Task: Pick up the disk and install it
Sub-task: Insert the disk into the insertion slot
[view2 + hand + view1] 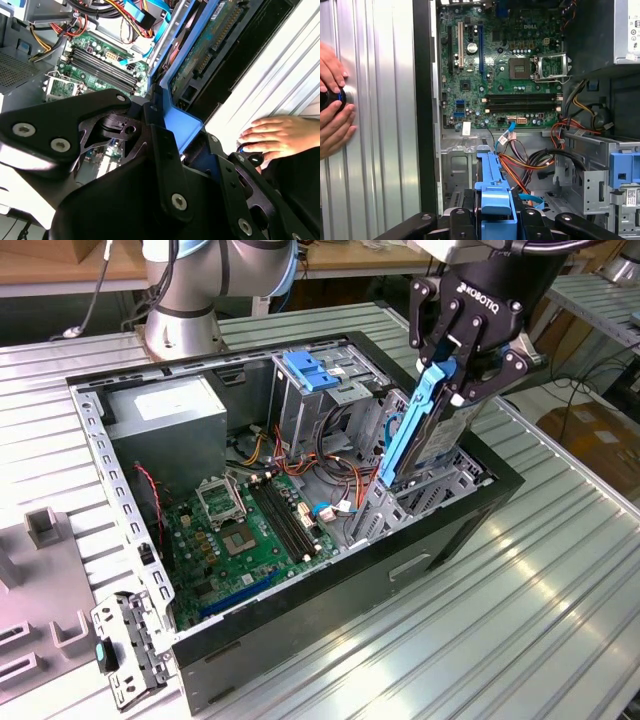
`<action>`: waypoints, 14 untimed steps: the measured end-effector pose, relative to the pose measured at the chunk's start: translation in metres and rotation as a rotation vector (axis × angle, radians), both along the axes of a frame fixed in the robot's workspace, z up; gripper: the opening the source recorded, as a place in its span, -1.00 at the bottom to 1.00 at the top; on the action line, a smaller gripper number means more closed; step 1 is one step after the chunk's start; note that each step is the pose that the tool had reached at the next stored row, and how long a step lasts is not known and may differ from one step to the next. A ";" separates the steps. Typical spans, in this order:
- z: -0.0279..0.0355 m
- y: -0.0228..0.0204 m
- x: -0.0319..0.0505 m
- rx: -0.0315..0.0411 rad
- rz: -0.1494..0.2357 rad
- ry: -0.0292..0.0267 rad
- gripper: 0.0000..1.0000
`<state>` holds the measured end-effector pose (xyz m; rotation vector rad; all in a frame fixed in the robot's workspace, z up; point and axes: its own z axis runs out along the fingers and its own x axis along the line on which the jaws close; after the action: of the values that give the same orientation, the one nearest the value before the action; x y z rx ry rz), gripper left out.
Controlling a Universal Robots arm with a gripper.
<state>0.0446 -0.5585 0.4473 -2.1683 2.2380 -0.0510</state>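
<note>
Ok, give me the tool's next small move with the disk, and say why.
Probably ease the disk a little way down along its own tilt. The tool grips its upper end, it stands slanted, and its lower end sits at the mouth of the metal bay, not yet seated.

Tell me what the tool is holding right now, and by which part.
The tool is shut on the disk, gripping its upper end by the blue side rails; the disk hangs steeply tilted, lower end toward the computer case.
</note>
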 end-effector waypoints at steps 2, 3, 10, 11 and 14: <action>-0.0012 0.0002 0.0002 -0.0003 0.000 -0.0001 -0.25; -0.0022 0.0002 0.0002 -0.0004 0.000 -0.0001 -0.25; -0.0079 0.0002 0.0003 -0.0008 0.000 -0.0009 -0.25; -0.0101 0.0001 0.0002 0.0001 0.000 -0.0012 -0.25; -0.0127 0.0002 0.0002 -0.0004 0.000 -0.0012 -0.25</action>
<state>0.0448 -0.5583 0.4346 -2.1679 2.2375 -0.0526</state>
